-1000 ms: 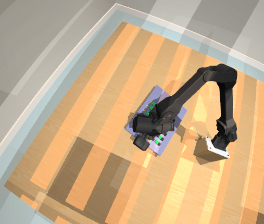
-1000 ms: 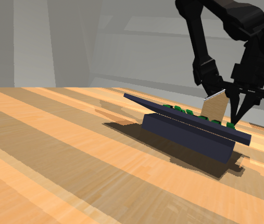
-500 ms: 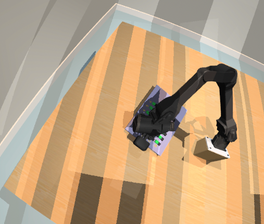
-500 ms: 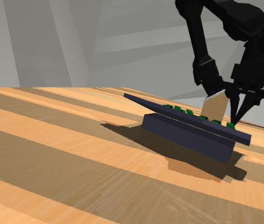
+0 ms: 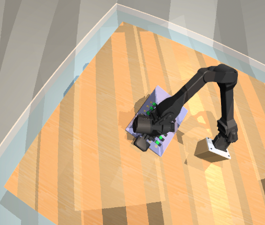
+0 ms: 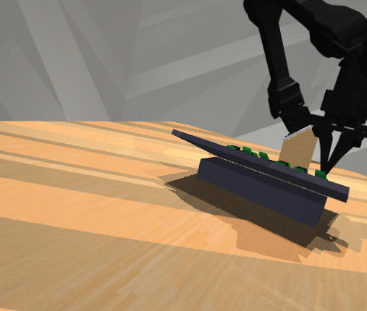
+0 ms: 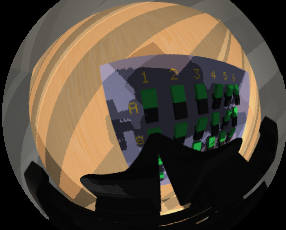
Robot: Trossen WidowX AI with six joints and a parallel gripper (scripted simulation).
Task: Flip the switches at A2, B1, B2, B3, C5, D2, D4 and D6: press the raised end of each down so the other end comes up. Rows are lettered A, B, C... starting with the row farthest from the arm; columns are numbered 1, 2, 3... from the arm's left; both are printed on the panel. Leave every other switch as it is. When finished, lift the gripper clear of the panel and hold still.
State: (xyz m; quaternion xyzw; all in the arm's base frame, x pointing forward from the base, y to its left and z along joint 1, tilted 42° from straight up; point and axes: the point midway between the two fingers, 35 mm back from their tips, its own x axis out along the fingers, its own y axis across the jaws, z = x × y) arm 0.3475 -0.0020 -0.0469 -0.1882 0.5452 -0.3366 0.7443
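Item: switch panel (image 5: 160, 152) (image 6: 192, 142) (image 7: 111, 85), tilted plate on a block, on the desk (image 5: 100, 167) (image 6: 84, 253) (image 7: 65, 115). Rows A, B legible at its left edge in the wrist view; cols. 1–6 along its far edge.

Item: gripper (image 5: 150, 136) (image 6: 325, 173) (image 7: 154, 136), 1 pc. Fingers closed together, nothing held. Tips low over panel's col. 1 side, approx. row B; contact w/ a switch can't be confirmed.

Item: switch B1 (image 7: 155, 131), partly hidden by the fingers, wrist view. Prob. the step in hand.

Item: switch A1 (image 6: 320, 175) (image 7: 149, 98), panel's far-left corner as seen from the arm, just beyond the tips. Not on the list; leave as is.

Item: switch A2 (image 6: 300, 170) (image 7: 178, 94), beside A1, panel's far row. Green end looks up, black end low; whether done, n/k.

Item: switch B2 (image 7: 180, 131), panel's 2nd row, next to B1. Likely follows.

Remainder: C5, D2, D4, D6, panel's nearer rows; states unclear, part hidden.

Next move, est.: keep fingers closed, press B1's raised end fully, lift straight, shift to B2. Risk: clipping A1 if the tips stray toward panel's far edge.
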